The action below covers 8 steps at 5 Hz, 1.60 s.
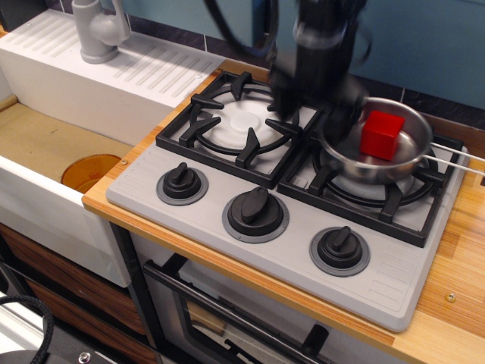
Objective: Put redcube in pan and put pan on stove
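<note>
The redcube (381, 135) lies inside the shiny steel pan (355, 162). The pan sits on the right burner grate of the grey stove (141, 191), with its wire handle (457, 158) pointing right. My gripper (311, 105) is motion-blurred. It hangs low over the strip between the two burners, at the pan's left rim. Its dark fingers (282, 92) look spread apart and hold nothing. The cube is free of them, to the right of the gripper. The arm hides the pan's far left edge.
The left burner (241, 121) is bare. Three black knobs (255, 211) line the stove's front. A white sink (45, 193) with an orange see-through bowl in it and a grey faucet (98, 30) stands at left. A wooden counter (455, 296) runs along the right.
</note>
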### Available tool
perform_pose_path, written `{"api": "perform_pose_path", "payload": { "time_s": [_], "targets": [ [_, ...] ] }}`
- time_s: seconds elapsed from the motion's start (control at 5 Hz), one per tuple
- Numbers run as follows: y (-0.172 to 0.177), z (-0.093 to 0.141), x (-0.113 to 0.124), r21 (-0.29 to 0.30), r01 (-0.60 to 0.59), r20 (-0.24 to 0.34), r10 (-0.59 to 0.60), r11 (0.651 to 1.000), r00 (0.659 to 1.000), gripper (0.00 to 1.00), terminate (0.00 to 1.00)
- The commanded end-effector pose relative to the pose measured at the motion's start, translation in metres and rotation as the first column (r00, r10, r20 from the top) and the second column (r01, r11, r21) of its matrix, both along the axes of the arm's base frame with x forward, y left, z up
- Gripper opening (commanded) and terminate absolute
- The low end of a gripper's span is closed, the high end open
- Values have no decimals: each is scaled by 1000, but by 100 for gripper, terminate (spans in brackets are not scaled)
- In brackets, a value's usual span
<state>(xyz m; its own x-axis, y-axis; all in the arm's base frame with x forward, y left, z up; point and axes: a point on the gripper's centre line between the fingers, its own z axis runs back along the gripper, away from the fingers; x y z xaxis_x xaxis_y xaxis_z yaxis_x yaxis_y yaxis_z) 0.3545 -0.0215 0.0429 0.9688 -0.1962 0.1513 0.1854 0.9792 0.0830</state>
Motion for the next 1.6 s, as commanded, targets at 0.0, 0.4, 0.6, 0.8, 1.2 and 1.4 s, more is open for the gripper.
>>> {"api": "perform_pose_path", "payload": {
  "time_s": [0.0,0.4,0.6,0.8,1.2,1.4],
  "targets": [
    [-5,4,2,-11,2,66,-1,1000,998,100,0],
    [-12,3,-9,-7,-39,44,40,999,998,0,0],
    [-15,8,-9,-4,-46,38,46,999,998,0,0],
    [-17,13,-8,-2,-51,35,51,999,998,0,0],
    [-25,59,-27,46,-94,-13,95,994,995,0,0],
    [-21,77,-26,57,-77,-35,79,995,996,0,0]
  ]
}}
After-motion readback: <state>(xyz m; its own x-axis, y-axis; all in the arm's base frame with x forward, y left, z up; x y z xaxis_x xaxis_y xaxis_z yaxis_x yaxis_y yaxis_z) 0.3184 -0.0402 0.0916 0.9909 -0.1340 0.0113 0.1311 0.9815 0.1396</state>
